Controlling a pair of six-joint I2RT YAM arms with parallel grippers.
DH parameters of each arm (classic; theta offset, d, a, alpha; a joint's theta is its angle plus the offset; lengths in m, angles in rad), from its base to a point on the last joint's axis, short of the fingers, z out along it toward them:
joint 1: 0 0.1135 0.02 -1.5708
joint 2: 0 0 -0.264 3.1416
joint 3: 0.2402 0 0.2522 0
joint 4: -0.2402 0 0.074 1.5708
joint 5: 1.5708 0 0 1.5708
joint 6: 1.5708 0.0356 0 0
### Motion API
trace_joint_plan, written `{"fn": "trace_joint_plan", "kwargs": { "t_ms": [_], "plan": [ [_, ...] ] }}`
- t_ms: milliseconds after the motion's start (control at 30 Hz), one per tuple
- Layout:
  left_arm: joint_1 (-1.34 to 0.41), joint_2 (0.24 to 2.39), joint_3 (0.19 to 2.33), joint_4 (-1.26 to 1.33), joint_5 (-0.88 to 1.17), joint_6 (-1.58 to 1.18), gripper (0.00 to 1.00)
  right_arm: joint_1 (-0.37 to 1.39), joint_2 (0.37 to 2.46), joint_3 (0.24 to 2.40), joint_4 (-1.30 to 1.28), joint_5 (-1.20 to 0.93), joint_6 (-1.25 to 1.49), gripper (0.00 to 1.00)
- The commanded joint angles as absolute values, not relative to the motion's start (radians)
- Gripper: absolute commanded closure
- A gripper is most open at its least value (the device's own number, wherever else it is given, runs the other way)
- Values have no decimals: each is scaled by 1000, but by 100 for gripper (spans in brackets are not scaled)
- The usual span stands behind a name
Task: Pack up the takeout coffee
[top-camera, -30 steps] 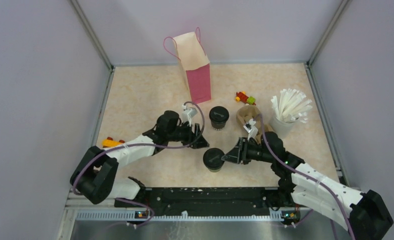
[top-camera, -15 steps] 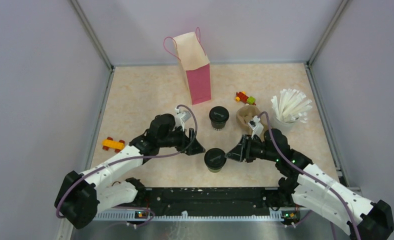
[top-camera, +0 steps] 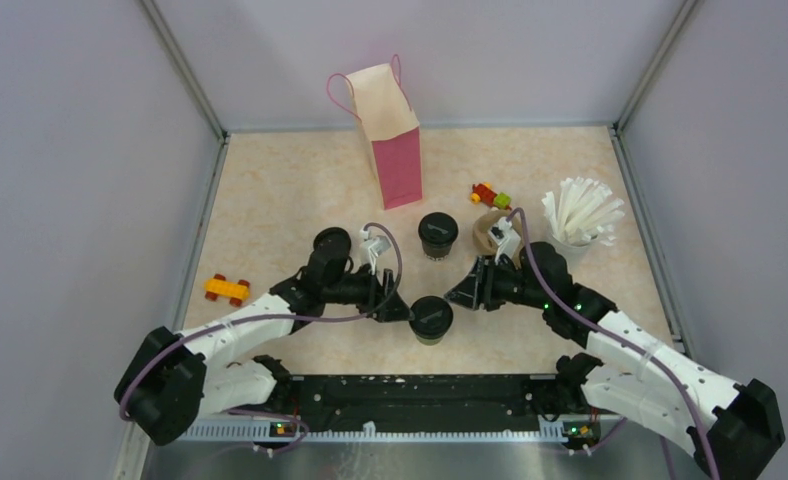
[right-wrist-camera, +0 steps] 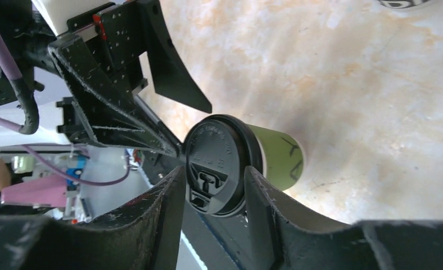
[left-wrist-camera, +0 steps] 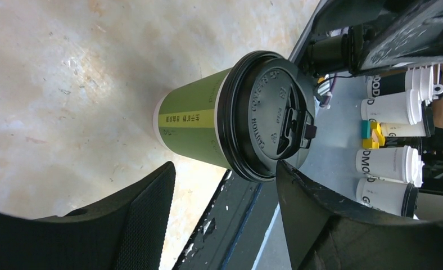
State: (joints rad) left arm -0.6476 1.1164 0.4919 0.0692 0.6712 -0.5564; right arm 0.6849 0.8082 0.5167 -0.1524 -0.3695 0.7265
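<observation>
Since a moment ago the left tool (top-camera: pixel 397 309) has slid in toward the near cup (top-camera: pixel 431 318) and now sits just beside its left flank, while the right tool (top-camera: pixel 462 292) has drawn back from the lid (right-wrist-camera: pixel 216 166) and stands a little apart on the other side. From the left wrist I see that tool's jaws spread wide and holding nothing; the cup stands just ahead of them, its lid rim close to one finger (left-wrist-camera: pixel 331 225), though I cannot tell whether they touch. From the right wrist, the right tool's jaws stand partly open with nothing held, and the lidded cup sits beyond the tips. That near cup is upright on the surface (top-camera: pixel 290 190), between the two tools and toward the near edge. Behind it, the far cup (top-camera: pixel 437 232) stands upright and lidded, just left of the brown pulp carrier (top-camera: pixel 490 228). Right of that is the cup of white straws (top-camera: pixel 575 225), and a pink paper bag (top-camera: pixel 398 150) stands farther back.
</observation>
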Motion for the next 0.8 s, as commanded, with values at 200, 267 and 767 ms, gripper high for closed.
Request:
{"fn": "trace_joint_plan", "kwargs": {
  "t_ms": [200,267,767],
  "plan": [
    [-695,1184,489,157,650,-548,31,685,826,552,-223,-309,670,60],
    [-699,1192,492,151,637,-543,33,686,833,546,-225,-314,669,61],
    [-712,1222,511,68,554,-519,43,679,856,406,-133,-320,687,66]
  ]
}}
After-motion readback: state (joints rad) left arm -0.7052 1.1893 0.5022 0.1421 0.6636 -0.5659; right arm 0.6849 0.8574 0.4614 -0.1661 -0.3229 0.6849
